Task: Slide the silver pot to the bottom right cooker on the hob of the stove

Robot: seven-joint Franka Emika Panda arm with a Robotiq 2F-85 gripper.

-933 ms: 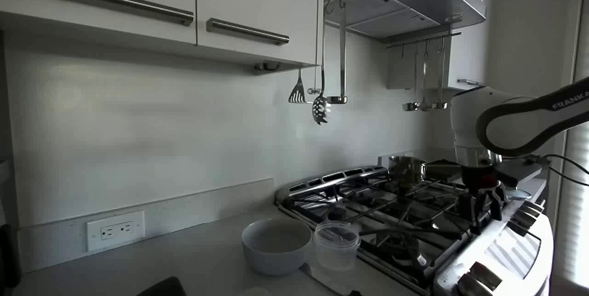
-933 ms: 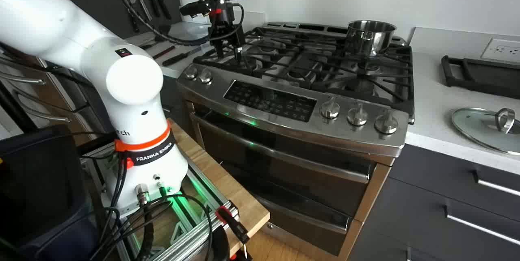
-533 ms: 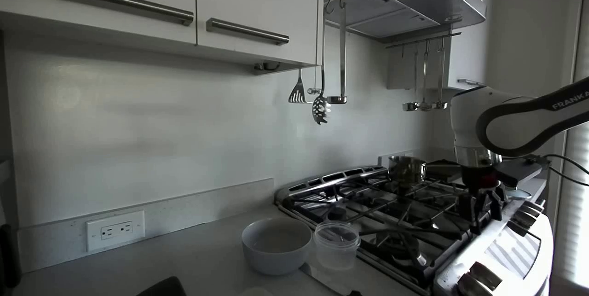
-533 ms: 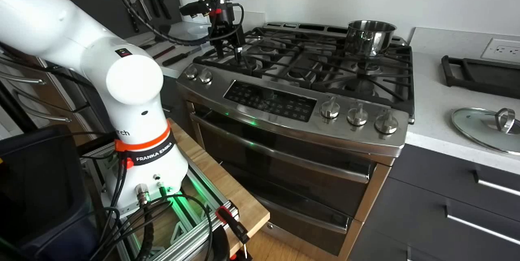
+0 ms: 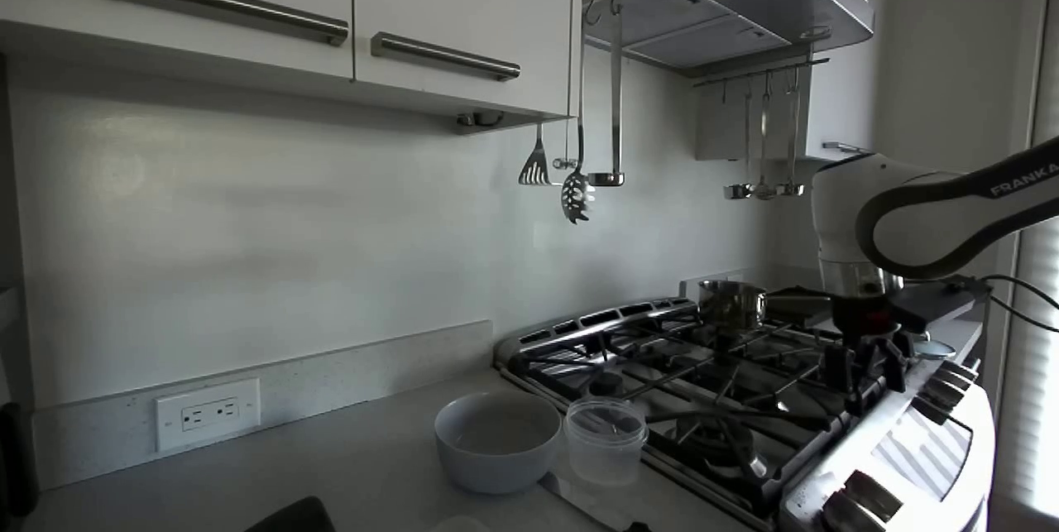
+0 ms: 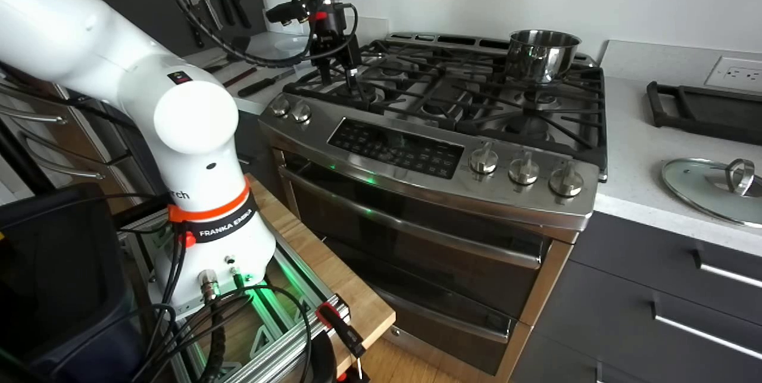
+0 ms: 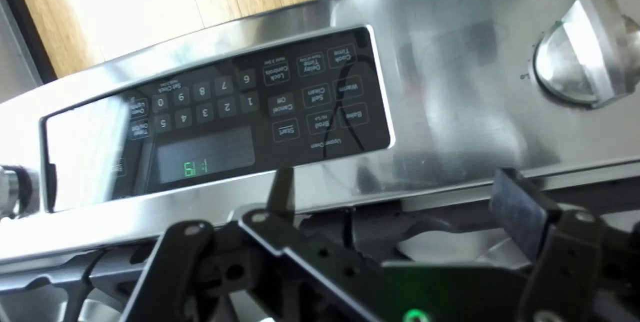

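Note:
The silver pot (image 6: 539,58) stands upright on the back right grate of the hob (image 6: 437,88) in an exterior view; it also shows in an exterior view (image 5: 732,304). The stove (image 6: 506,204) is stainless steel with knobs along its front. The bottom right cooker (image 6: 528,127) lies in front of the pot, under a black grate with nothing on it. My gripper (image 6: 339,82) points down over the front left grate, well apart from the pot. In the wrist view the gripper (image 7: 392,177) has its fingers wide apart with nothing between them. The pot is out of the wrist view.
A glass lid (image 6: 708,189) and a black tray (image 6: 714,112) lie on the counter right of the stove. A pale bowl (image 5: 496,441) and a clear tub (image 5: 606,445) stand on the counter at the stove's other side. The control panel (image 7: 215,121) lies below the gripper.
My gripper has shifted very slightly, a little to the right in an exterior view. The pot has not moved.

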